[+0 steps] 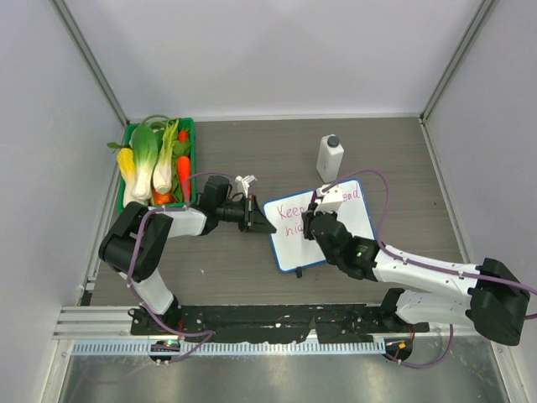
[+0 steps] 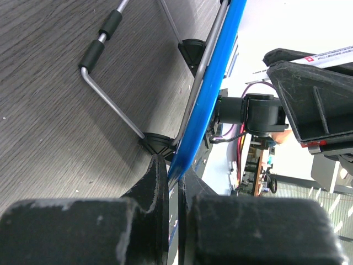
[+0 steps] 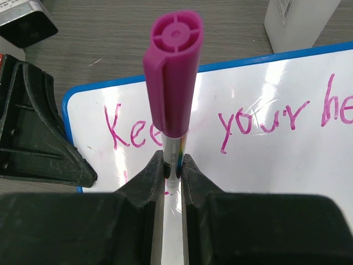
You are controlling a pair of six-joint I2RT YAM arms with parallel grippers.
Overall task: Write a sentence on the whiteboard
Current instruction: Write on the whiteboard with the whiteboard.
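The whiteboard point(image 1: 340, 239) lies tilted in the middle of the table, blue-rimmed. The sentence point(image 1: 295, 209) in pink-red marker reads "Keep your he…", with a second line begun under it. My left gripper point(image 1: 257, 220) is shut on the board's left edge; in the left wrist view the jaws point(image 2: 175, 167) pinch the blue rim point(image 2: 212, 94). My right gripper point(image 1: 312, 220) is over the board, shut on a marker point(image 3: 174, 66) with a magenta cap on its back end. The marker's tip points down at the board point(image 3: 265, 160) below "Keep" point(image 3: 129, 132).
A white bottle point(image 1: 330, 158) with a dark cap stands just behind the board, also in the right wrist view point(image 3: 298, 16). A green basket point(image 1: 191, 126) of toy vegetables sits at the back left. The board's wire stand point(image 2: 110, 105) lies on the table.
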